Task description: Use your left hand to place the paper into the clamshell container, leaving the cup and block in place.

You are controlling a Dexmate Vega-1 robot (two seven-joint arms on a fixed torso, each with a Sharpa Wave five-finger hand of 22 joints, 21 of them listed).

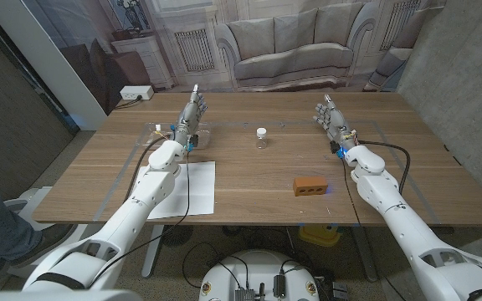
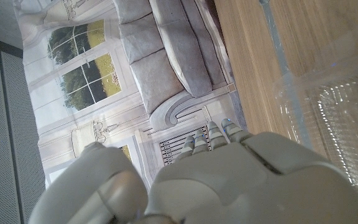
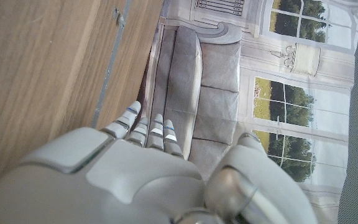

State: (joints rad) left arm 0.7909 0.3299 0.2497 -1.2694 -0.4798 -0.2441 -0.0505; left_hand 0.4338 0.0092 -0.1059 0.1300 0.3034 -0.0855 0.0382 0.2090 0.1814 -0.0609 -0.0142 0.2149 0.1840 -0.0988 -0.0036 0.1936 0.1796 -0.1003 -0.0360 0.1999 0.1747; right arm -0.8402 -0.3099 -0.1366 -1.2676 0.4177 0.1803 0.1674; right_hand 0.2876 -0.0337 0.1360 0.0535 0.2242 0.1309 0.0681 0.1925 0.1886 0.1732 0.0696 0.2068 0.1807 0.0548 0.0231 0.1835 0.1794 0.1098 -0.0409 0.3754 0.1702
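Head view is showing the wooden table [image 1: 249, 180] spreading under both arms, and one sheet of white paper [image 1: 192, 188] is lying on it just behind the left hand [image 1: 192, 110], partly under that arm's forearm, nearer the robot than the fingers. One clear clamshell container [image 1: 197, 136] is sitting right below and beside the same hand, close to its wrist, its ribbed plastic [image 2: 344, 134] also showing in the left wrist view. The left hand is hovering level with fingers reaching forward and slightly apart, holding nothing; the right hand [image 1: 331, 115] is doing the same well off to the other side, also gripping nothing. One brown block [image 1: 308, 186] is resting behind and inward of the right hand, and one small clear cup [image 1: 261, 137] is standing about midway between the two hands. By my judgement the task is only starting: the paper is not yet touched. The next move is calling for the left hand to draw back and lower onto the sheet, pinching an edge, without brushing the cup.
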